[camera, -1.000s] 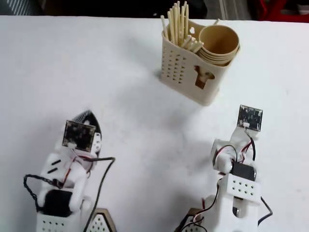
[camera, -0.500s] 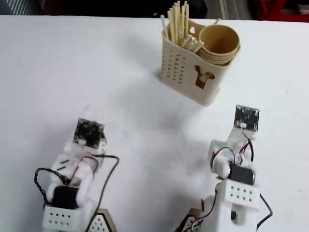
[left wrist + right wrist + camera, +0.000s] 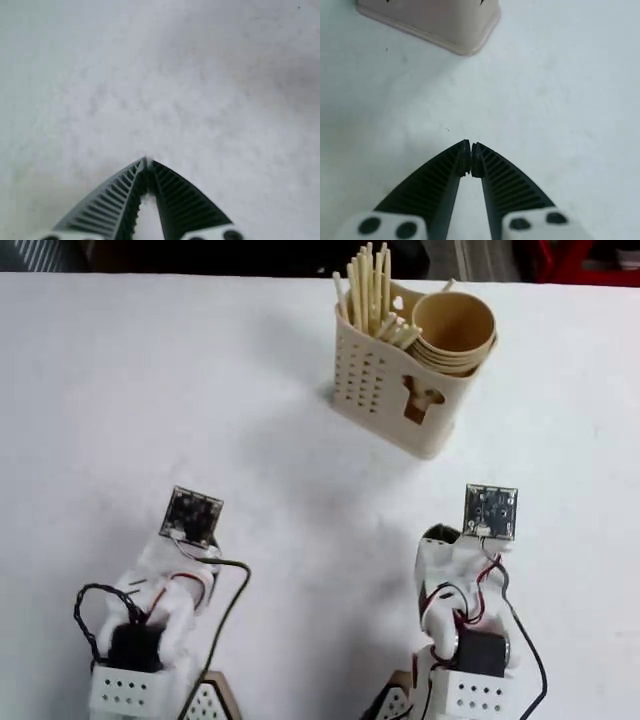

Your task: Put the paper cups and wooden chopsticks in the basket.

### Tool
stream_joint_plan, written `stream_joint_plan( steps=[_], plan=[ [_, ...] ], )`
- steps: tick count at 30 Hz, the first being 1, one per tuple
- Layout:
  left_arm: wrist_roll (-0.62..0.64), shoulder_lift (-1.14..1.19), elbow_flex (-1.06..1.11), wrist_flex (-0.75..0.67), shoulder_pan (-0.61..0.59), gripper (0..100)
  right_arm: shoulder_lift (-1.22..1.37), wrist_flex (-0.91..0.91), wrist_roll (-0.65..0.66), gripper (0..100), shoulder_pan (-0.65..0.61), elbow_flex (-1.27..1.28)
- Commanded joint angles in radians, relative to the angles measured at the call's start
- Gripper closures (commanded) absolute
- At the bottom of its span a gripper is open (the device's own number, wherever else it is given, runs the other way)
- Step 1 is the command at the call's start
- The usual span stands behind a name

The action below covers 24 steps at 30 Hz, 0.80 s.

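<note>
Basket (image 3: pixel 385 390) sat on the white table (image 3: pixel 150 370), far side, right of centre, turned at an angle to the table edge. It was cream plastic with a perforated wall and a cut-out shape on the near face. Paper cups (image 3: pixel 455 330) were nested in a stack in its right part, mouths up and rims above the basket wall. Wooden chopsticks (image 3: pixel 370 290) stood as a bundle in its left part, tips up and fanned slightly, just beside the cups. Both arms were at the near edge, well apart from the basket. The left arm (image 3: pixel 150 620) was near-left, folded back, its wrist camera board (image 3: pixel 193 515) pointing toward the far side and a black cable (image 3: pixel 225 610) looping off its right side. The right arm (image 3: pixel 465 620) was near-right, also folded back, its board (image 3: pixel 490 510) roughly in line with the basket's right end. Wooden base plates (image 3: pixel 210 702) showed at the near edge by both arms. Left tool (image 3: pixel 148 162) was closed tip to tip, gripping nothing, pointed down at bare table surface. Right tool (image 3: pixel 470 146) was likewise closed with tips touching and nothing held, above the table, with the basket's bottom corner (image 3: pixel 435 20) farther off beyond the tips.
</note>
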Motion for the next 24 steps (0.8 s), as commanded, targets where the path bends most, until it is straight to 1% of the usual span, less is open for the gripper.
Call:
stream_joint_plan(
  steps=[1,3,8,10,16,18,20,24],
  plan=[
    [0.011,-0.010,-0.003,0.006,-0.005,97,-0.021,0.010,0.003,98.1,-0.024,-0.015],
    [0.011,-0.010,-0.003,0.038,-0.005,97,-0.039,0.015,0.005,98.1,-0.062,0.000],
    [0.005,-0.010,-0.003,0.150,-0.007,97,-0.038,0.025,0.008,98.0,-0.260,0.100],
    [0.005,-0.010,-0.003,0.178,-0.007,97,-0.038,0.053,0.005,98.0,-0.298,0.098],
    [0.005,-0.010,-0.003,0.222,-0.007,97,-0.038,0.143,0.011,98.0,-0.303,0.098],
    [0.005,-0.010,-0.003,0.250,-0.007,97,-0.038,0.194,0.011,98.0,-0.302,0.098],
    [0.005,-0.010,-0.003,0.249,-0.007,97,-0.038,0.260,0.009,97.8,-0.302,0.098],
    [0.005,-0.010,-0.003,0.249,-0.004,97,-0.038,0.262,0.011,98.0,-0.303,0.098]
  ],
)
